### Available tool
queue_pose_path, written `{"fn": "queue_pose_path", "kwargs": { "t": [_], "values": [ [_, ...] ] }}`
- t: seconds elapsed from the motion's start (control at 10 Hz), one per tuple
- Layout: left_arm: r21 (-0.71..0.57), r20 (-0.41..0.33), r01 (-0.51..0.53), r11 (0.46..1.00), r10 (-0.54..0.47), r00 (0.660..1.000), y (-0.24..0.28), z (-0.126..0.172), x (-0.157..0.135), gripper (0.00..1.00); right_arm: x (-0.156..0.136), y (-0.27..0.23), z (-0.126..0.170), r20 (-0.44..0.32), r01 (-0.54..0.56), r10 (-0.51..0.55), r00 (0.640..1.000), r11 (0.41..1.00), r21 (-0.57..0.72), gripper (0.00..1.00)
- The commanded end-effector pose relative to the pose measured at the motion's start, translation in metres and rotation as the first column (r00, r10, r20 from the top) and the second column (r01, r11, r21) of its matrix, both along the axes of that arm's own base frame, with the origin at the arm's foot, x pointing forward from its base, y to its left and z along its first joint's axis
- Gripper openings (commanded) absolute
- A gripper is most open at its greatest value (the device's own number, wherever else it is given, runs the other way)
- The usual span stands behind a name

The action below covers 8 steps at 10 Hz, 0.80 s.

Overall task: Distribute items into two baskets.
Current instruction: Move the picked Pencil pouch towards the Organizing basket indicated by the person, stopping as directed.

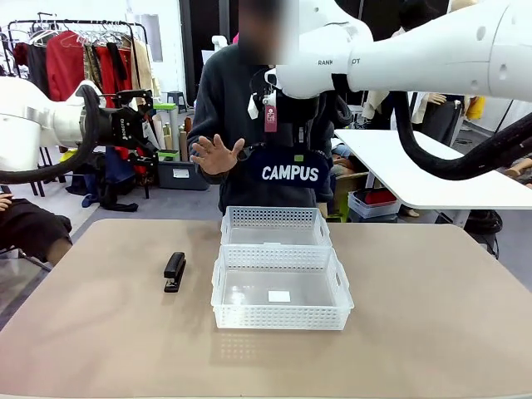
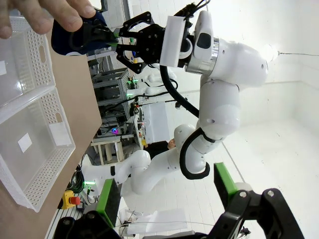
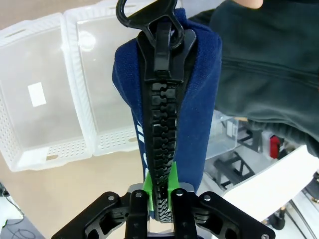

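Note:
My right gripper [image 1: 285, 137] hangs above the far basket [image 1: 274, 218], shut on the zip edge of the navy "CAMPUS" pouch [image 1: 291, 172]. In the right wrist view the green pads of the gripper [image 3: 159, 191] clamp the black zip, and the pouch [image 3: 199, 99] dangles over the table's far edge, beside the baskets. The near basket [image 1: 283, 314] has a white label on its floor. A black stapler [image 1: 174, 272] lies on the table left of the near basket. My left gripper [image 1: 148, 125] is raised at the far left, open, with nothing between its fingers [image 2: 107, 201].
A person stands across the table with an open hand [image 1: 216, 154] held up beside the pouch. The tan table [image 1: 416, 332] has free room on both sides of the baskets. A white table [image 1: 416, 166] stands behind at the right.

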<state>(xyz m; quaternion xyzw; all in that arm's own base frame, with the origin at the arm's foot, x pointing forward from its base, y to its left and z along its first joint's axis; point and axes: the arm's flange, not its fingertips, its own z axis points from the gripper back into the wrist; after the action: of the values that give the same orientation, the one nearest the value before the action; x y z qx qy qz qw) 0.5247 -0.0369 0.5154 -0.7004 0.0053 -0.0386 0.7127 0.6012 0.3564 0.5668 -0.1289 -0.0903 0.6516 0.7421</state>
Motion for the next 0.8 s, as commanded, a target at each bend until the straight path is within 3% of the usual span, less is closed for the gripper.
{"fn": "queue_pose_path", "kwargs": {
  "t": [0.0,0.7],
  "values": [
    [-0.002,0.001,-0.002,1.0,0.002,1.0,0.0007,0.0007,-0.0008,1.0,0.0011,0.0008,0.004,0.015,-0.012,0.012,1.0,1.0,0.007,0.0],
    [-0.002,0.001,-0.002,1.0,0.002,1.0,0.0007,0.0007,-0.0008,1.0,0.0011,0.0008,0.004,0.015,-0.012,0.012,1.0,1.0,0.007,0.0]
  ]
}}
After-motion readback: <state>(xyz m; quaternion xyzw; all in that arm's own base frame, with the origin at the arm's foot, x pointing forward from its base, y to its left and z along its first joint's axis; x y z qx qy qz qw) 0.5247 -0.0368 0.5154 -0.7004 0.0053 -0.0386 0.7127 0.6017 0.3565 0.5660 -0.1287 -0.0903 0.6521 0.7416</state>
